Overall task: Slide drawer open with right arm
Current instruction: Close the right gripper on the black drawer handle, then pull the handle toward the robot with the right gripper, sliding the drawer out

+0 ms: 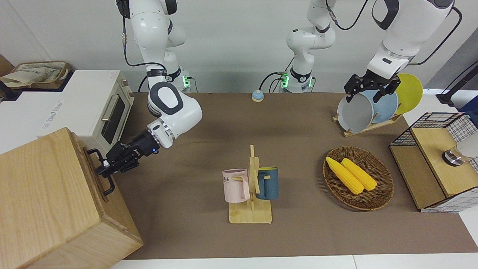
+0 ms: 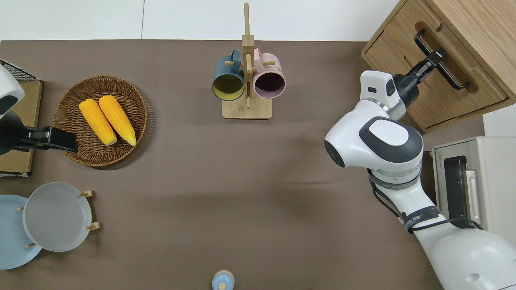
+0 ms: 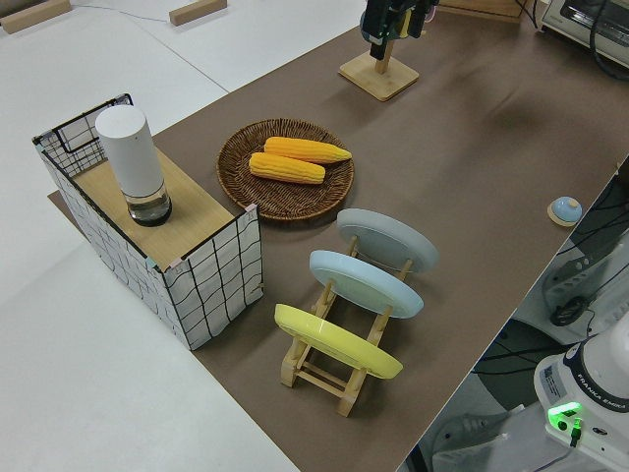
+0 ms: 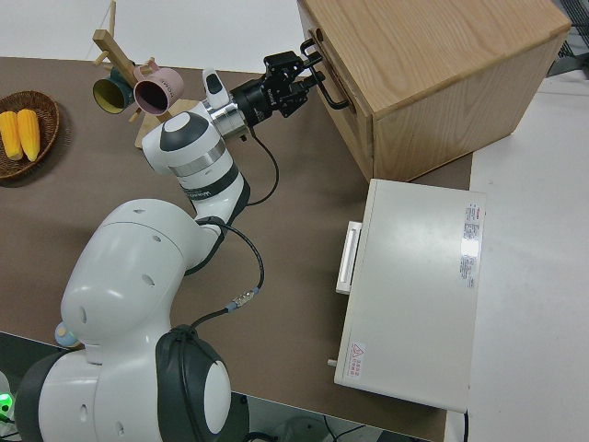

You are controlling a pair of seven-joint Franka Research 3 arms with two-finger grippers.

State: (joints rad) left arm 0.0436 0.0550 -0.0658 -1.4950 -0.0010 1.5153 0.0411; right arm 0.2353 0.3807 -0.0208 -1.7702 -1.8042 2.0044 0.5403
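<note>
The drawer point(image 2: 443, 86) is fitted in the pale wooden box point(image 1: 44, 201) at the right arm's end of the table, and its front looks flush with the box. My right gripper point(image 2: 438, 56) reaches in level and is shut on the drawer's black loop handle point(image 2: 457, 79), about midway along the bar. The front view shows the same grip, right gripper point(image 1: 103, 170) on the handle point(image 1: 109, 188). In the right side view the gripper point(image 4: 306, 78) meets the handle point(image 4: 333, 92) at the box's front. My left gripper point(image 1: 368, 91) is parked, fingers open.
A white toaster oven point(image 1: 93, 108) stands beside the box, nearer the robots. A mug rack point(image 1: 250, 186) with two mugs is mid-table. A wicker basket point(image 1: 381, 194) with corn, a plate rack point(image 1: 369, 125) and a wire-grid cabinet point(image 1: 429, 164) sit toward the left arm's end.
</note>
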